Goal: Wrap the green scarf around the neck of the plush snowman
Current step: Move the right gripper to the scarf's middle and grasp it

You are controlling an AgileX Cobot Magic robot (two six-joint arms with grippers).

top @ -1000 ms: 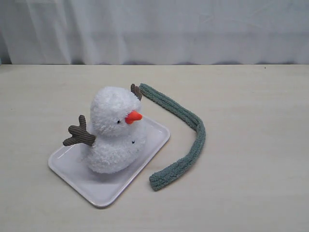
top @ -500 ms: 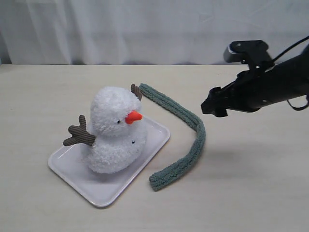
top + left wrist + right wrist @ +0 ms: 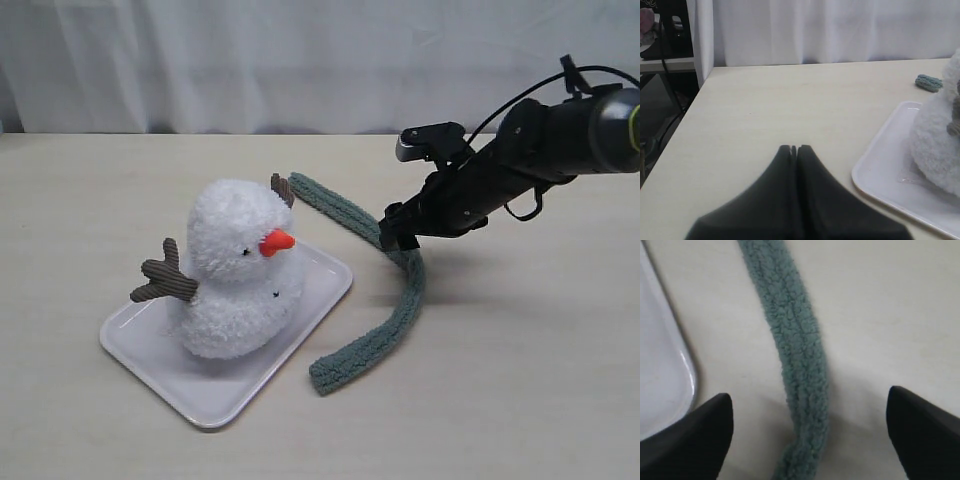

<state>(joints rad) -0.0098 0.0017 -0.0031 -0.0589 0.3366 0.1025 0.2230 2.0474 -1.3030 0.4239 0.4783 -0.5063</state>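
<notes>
1. Exterior view: the green scarf (image 3: 410, 300) lies flat on the bench (image 3: 540, 380). It is not on the plush snowman (image 3: 240, 270).
2. One end of the scarf sits just behind the snowman's head, by a brown twig arm. From there it runs off to the right, bends, and curls back toward the front. Its other end lies near a corner of the tray (image 3: 215, 395).
3. The snowman is white and fluffy, with an orange nose. It sits on the white tray and leans a little to one side.
4. The right hand (image 3: 398, 238) hangs low over the scarf, just before the bend. Its black arm comes in from the right and slants down to the left.
5. In the right wrist view, the two fingers (image 3: 715, 430) of this hand are spread wide. The scarf runs between them, with bare bench on each side of it. The fingers are not pinching it.
6. In the left wrist view, the left hand (image 3: 794, 148) has its fingers pressed together, with nothing between them. It points across bare bench. The tray and the snowman are just off to one side.
7. A white curtain (image 3: 300, 60) hangs behind the bench.
</notes>
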